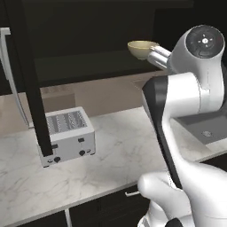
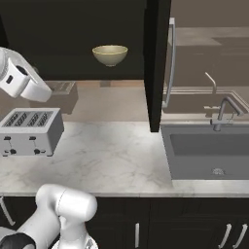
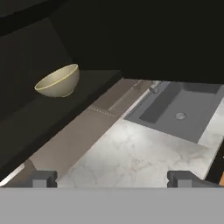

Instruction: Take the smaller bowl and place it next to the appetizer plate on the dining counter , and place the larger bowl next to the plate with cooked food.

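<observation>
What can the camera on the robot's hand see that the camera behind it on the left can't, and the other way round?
Hand view: the two open fingertips at the bottom, and the faucet base behind the sink.

Left base view: the toaster on the counter, an open cabinet door hanging in front of it, and the robot's white arm.

Both: the bowl on the dark cabinet shelf, the marble counter and the sink.

Beige bowl [image 2: 110,54], silver toaster [image 2: 30,130], white-veined marble counter [image 2: 112,160], grey sink [image 2: 209,155].
</observation>
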{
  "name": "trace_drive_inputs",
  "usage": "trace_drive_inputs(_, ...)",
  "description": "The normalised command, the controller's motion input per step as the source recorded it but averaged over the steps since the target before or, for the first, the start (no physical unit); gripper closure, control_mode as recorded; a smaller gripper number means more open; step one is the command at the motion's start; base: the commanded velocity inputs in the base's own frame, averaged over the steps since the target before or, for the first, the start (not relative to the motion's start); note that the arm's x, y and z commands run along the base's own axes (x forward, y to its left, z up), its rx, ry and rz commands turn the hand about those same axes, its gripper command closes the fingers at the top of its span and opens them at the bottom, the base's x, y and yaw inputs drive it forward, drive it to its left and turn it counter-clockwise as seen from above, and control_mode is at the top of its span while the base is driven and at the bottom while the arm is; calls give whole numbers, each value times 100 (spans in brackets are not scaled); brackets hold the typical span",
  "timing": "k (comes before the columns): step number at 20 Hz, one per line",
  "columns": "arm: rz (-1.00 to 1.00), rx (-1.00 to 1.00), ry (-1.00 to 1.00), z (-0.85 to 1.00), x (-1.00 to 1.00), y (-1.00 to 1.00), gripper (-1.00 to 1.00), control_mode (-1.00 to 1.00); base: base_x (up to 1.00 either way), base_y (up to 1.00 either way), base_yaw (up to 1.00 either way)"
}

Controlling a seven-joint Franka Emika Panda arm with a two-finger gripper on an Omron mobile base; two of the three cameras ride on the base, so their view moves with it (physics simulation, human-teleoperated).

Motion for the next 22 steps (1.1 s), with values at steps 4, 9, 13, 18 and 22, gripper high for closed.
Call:
trace_drive_inputs(4,-1,21,0,0,1,-47,-100,-100,0,0,0)
trace_drive_inputs(9,5,8,0,0,4,-34,-100,-100,0,0,0)
trace_drive_inputs(13,16,1,-1,0,34,0,-100,-100,0,0,0)
trace_drive_inputs(18,14,2,0,0,66,0,-100,-100,0,0,0)
trace_drive_inputs(22,7,1,0,-1,68,0,-100,-100,0,0,0)
